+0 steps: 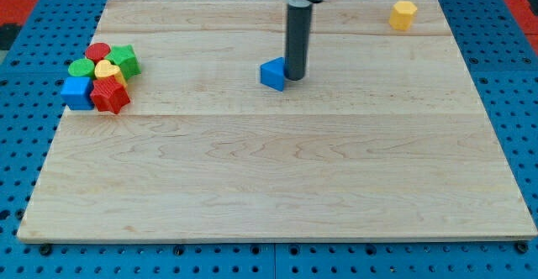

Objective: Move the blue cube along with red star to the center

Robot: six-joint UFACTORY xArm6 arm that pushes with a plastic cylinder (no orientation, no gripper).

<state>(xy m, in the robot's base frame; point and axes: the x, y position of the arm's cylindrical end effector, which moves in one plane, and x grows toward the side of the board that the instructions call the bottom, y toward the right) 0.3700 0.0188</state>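
Clearly the tip (pixel 296 79) sits just right of a blue block (pixel 272 74), well apart from the blue cube (pixel 77 92) and red star (pixel 110 97), which touch each other at the tabletop's (pixel 277 195) left. No claw shows, only a rod. It would do best to circle to the pair's left and push both slowly rightward together.

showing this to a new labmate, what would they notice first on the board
First the dark rod coming down from the view's top, with my tip against the right side of a lone blue block above the board's middle. Next the tight cluster at the view's left edge: a blue cube, red star, yellow heart and green pieces. A yellow block sits alone at the top right.
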